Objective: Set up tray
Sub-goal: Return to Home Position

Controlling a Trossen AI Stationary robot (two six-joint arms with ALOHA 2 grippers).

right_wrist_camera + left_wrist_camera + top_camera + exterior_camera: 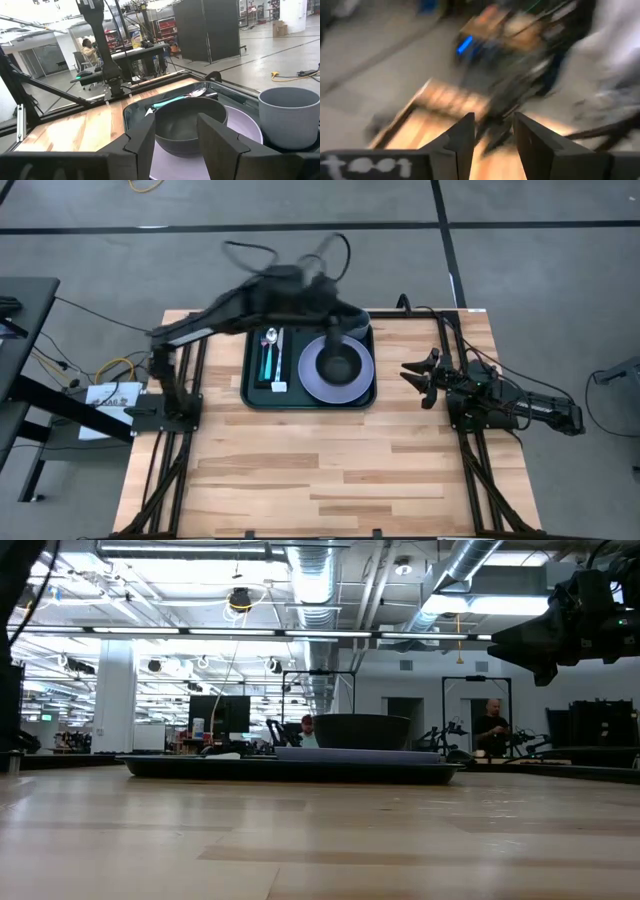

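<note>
The dark green tray (255, 395) lies on the far middle of the table and shows as a low dark slab (300, 770) in the low view. On it a dark bowl (340, 367) (187, 122) stands on a lavender plate (310, 375). A teal-handled spoon (266, 360) and a second utensil lie along its left side. A grey cup (289, 117) stands beside the bowl; my left arm hides it from above. My left gripper (493, 145) is open and empty, raised over the tray's far edge (334, 338). My right gripper (418, 376) (176, 145) is open, right of the tray, pointing at the bowl.
Bare wooden tabletop (330, 470) stretches from the tray to the near edge. Black frame rails run along the table's left (165, 440) and right (480, 470) sides. A cable (440, 315) trails over the far right corner. People show in the room beyond the table.
</note>
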